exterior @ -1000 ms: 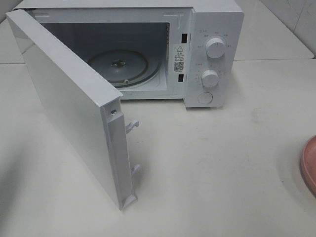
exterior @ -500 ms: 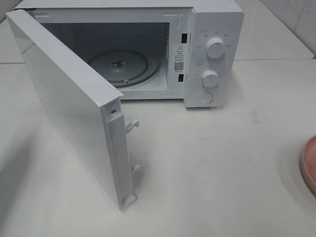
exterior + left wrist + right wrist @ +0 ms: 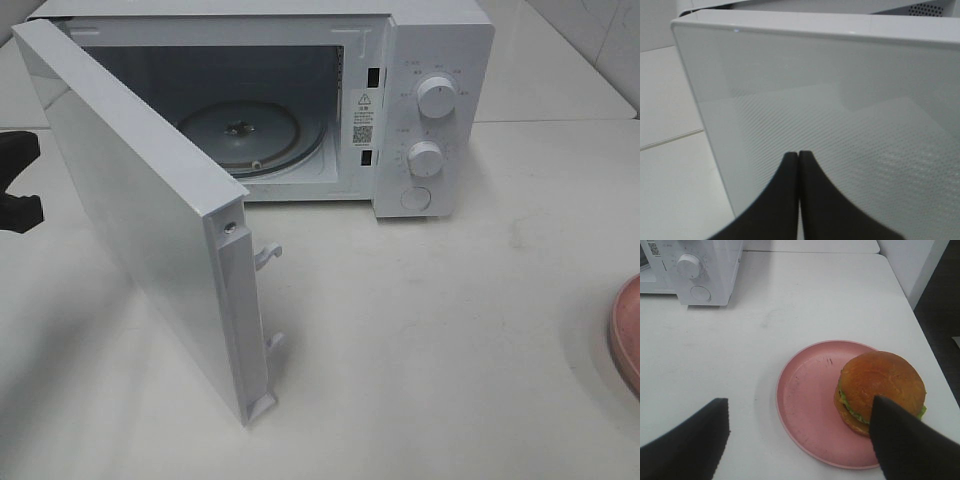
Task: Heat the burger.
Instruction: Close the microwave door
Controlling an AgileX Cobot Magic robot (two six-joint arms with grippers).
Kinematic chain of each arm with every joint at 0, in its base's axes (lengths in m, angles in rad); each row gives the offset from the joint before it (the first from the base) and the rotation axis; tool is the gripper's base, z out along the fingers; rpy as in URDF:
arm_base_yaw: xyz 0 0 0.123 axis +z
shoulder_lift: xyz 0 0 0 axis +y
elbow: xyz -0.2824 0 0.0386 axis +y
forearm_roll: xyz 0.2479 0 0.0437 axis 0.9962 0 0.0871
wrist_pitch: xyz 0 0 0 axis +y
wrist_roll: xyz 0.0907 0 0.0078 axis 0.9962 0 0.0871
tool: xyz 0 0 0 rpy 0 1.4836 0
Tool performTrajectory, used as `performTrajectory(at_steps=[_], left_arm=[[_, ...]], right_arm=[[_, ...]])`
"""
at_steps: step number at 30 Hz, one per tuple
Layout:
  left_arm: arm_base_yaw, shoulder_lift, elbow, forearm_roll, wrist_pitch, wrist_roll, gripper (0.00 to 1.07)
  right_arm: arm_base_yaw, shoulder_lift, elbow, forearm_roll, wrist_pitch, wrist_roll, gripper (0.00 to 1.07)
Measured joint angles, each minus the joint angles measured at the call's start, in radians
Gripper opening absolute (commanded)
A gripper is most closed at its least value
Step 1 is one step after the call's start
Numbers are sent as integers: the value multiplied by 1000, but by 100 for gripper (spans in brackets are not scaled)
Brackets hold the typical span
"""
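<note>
The glossy golden-brown burger [image 3: 880,390] is seen on a pink plate [image 3: 807,410] at the tabletop's [image 3: 450,330] right edge. A white microwave [image 3: 430,100] stands far left, door [image 3: 140,210] swung open, glass turntable [image 3: 250,135] bare. Left gripper [image 3: 799,155] jaws are clenched beside the door; right gripper [image 3: 800,435] jaws are spread.

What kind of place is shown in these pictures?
Probably a kitchen-like test setup: a white microwave with its door open stands on a white table, and a burger sits on a pink plate nearby. Tiled wall behind.
</note>
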Motion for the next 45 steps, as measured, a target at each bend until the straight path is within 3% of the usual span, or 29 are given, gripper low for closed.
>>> performTrajectory(at_steps=[6, 13, 19, 24, 27, 35, 45], left_arm=[[-103, 1, -57, -10, 19, 0, 0], [-203, 15, -101, -139, 95, 0, 0], [-257, 66, -113, -184, 100, 0, 0], [-359, 112, -155, -250, 114, 8, 0], [-437, 147, -205, -328, 116, 51, 0], [-531, 241, -303, -461, 139, 97, 0], [-606, 357, -456, -526, 170, 129, 0]], right_arm=[[0, 0, 0, 0, 0, 0, 76], [0, 0, 0, 1, 0, 0, 76], [0, 0, 0, 1, 0, 0, 76], [0, 0, 0, 1, 0, 0, 76], [0, 0, 0, 1, 0, 0, 76], [0, 0, 0, 1, 0, 0, 76], [0, 0, 0, 1, 0, 0, 76]])
